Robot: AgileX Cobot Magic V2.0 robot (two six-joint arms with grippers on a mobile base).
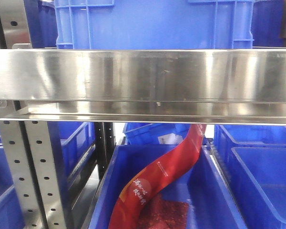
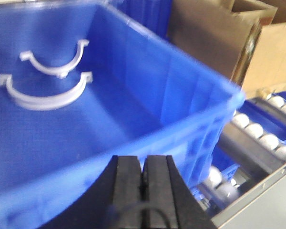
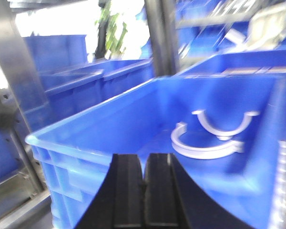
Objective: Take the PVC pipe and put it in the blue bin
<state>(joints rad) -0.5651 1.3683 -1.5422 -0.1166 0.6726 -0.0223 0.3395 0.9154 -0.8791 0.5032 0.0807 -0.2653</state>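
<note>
Two white half-ring PVC pipe pieces lie on the floor of a blue bin (image 2: 181, 86). In the left wrist view the nearer arc (image 2: 45, 93) lies in front of the farther arc (image 2: 55, 62). In the right wrist view the same pieces show as a nearer arc (image 3: 202, 145) and a farther arc (image 3: 224, 124) inside the bin (image 3: 86, 138). My left gripper (image 2: 143, 164) is shut and empty, outside the bin's near wall. My right gripper (image 3: 144, 164) is shut and empty, outside the bin's wall on its side. Neither gripper shows in the front view.
A steel shelf rail (image 1: 143, 76) crosses the front view with a blue crate (image 1: 152, 24) above it. Below, a bin (image 1: 205, 191) holds a red packet (image 1: 157, 181). Cardboard boxes (image 2: 214, 38) and white conveyor rollers (image 2: 257, 131) lie right of the left gripper. A steel upright (image 3: 19, 76) stands left.
</note>
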